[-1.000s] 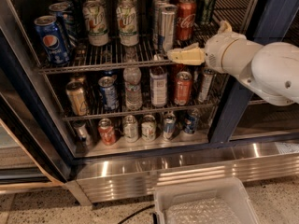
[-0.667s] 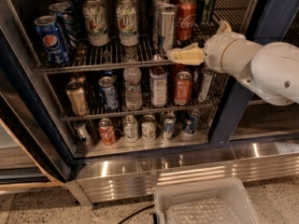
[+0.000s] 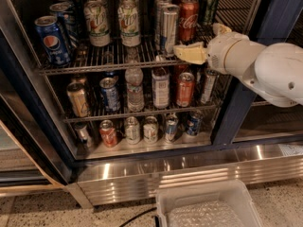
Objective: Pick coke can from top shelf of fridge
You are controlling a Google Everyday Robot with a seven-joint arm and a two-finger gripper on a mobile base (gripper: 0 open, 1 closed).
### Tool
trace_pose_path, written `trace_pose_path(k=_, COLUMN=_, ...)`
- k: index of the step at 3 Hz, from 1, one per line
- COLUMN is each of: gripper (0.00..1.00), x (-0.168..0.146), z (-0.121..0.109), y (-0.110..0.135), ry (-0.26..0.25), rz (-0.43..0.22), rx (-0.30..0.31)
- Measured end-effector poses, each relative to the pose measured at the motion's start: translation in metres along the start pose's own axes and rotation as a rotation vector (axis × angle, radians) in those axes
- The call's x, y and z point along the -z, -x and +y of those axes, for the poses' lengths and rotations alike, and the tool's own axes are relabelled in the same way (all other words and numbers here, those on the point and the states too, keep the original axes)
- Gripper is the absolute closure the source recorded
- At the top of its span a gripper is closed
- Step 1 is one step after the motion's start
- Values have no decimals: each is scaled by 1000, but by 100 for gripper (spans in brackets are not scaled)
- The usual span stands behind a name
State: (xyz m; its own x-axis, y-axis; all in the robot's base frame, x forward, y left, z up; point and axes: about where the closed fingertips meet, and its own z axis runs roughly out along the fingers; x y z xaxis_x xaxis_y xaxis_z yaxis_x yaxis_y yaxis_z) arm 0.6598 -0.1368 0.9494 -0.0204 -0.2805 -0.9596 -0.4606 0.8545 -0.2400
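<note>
— Where is the gripper [image 3: 197, 40]?
— We see it at the front rail of the top shelf [image 3: 94, 59], on the right side of the fridge [image 3: 233, 112]; its jaws are wide apart and hold nothing; the lower finger [image 3: 189, 54] lies just in front of a slim silver can [image 3: 168, 27].
— And the coke can [image 3: 188, 17]?
— We see it standing up on the top shelf, just right of that silver can and just behind the gripper; bare rack shows to its right.

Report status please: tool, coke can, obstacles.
Tool open at top shelf front, holding nothing. Coke can upright, ungripped. Slim silver can close beside it.
</note>
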Motion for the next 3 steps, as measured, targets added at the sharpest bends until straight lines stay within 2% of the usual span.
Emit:
trace_pose_path(k=1, gripper=10, x=-2, z=0, y=1, ry=2, rz=-1, rx=4)
trace_pose_path(k=3, gripper=12, x=-11, z=-16, y=10, ry=-20, rz=-16, rx=21)
